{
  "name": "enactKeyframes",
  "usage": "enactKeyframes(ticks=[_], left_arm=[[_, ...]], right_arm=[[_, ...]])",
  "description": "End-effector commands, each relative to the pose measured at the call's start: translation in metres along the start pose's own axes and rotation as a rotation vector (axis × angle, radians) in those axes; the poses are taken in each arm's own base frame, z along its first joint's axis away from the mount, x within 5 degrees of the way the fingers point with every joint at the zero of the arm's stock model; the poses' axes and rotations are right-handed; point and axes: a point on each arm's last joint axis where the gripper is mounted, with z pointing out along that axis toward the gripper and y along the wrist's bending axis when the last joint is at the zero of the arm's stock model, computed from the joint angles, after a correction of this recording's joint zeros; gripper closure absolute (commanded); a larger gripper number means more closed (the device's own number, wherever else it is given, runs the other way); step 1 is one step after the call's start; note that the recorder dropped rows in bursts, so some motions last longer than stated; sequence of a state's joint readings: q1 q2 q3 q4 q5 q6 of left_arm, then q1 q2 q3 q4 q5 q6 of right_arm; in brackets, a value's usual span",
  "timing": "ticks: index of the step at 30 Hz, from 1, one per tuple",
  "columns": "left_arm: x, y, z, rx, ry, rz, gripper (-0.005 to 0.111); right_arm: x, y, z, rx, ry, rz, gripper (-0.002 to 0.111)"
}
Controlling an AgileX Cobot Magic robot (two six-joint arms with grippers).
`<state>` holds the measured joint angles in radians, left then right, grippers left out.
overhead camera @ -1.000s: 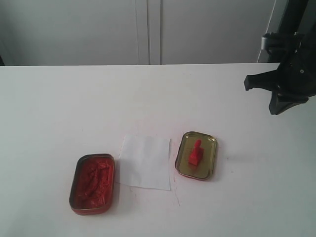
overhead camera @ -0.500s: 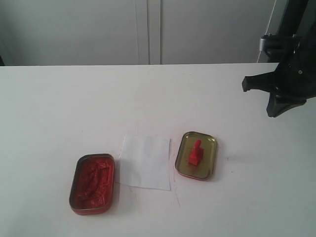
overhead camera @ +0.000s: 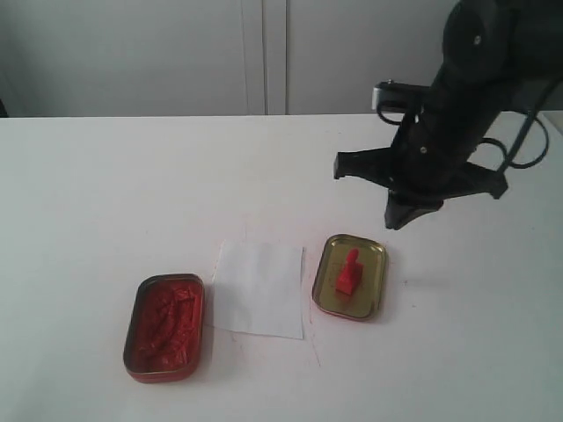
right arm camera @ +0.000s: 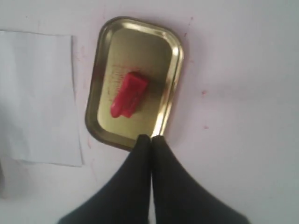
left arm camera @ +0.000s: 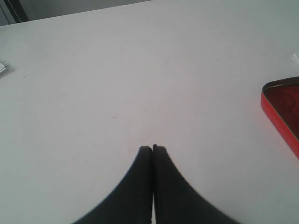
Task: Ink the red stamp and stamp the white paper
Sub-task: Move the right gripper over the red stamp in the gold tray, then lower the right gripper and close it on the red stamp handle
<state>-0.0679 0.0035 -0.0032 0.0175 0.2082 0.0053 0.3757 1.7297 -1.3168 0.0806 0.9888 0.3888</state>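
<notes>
White table (overhead camera: 132,193) holds everything. Your right gripper (overhead camera: 398,220) hangs at 1 o'clock from the gold tin lid (overhead camera: 380,255), fingers pressed together, holding nothing. Come down like that and you may knock over the red stamp (overhead camera: 348,274) inside the lid, at 3 o'clock from the white paper (overhead camera: 259,288). It stands tall, handle pointing up.

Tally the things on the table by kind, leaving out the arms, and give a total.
Stamps: 1, the red stamp
Paper sheets: 1, the white paper
Ink tins: 1, the tin of red ink paste
Tin lids: 1, the gold lid
Total: 4
</notes>
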Motion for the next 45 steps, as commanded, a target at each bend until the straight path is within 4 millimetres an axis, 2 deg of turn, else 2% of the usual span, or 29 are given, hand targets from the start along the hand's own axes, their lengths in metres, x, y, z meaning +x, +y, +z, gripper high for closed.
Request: enactKeyframes(ticks=[1,2,5,12,17,22,25,35,45], left_arm=[[0.001,0.000,0.000,0.000,0.001,0.002,0.107],[0.001,0.000,0.000,0.000,0.001,0.002,0.107],[0.001,0.000,0.000,0.000,0.001,0.002,0.107],[0.001,0.000,0.000,0.000,0.001,0.002,0.107],[0.001,0.000,0.000,0.000,0.001,0.002,0.107],[0.001,0.000,0.000,0.000,0.001,0.002,0.107],[0.001,0.000,0.000,0.000,0.001,0.002,0.107],[0.001,0.000,0.000,0.000,0.001,0.002,0.107],[0.001,0.000,0.000,0.000,0.001,0.002,0.107]], right_arm=[[0.006,0.030,0.010,-0.018,-0.041,0.109,0.108],[0.007,0.038,0.011,-0.025,-0.074,0.171,0.108],[0.009,0.040,0.011,0.023,-0.118,0.293,0.108],[0.010,0.041,0.013,0.015,-0.098,0.337,0.108],[0.010,0.042,0.027,0.036,-0.065,0.381,0.108],[0.009,0.042,0.044,0.056,-0.046,0.475,0.092],[0.008,0.041,0.047,0.065,-0.055,0.488,0.086],[0.007,0.040,0.074,0.103,-0.027,0.539,0.086],[0.006,0.041,0.076,0.094,-0.038,0.542,0.086]])
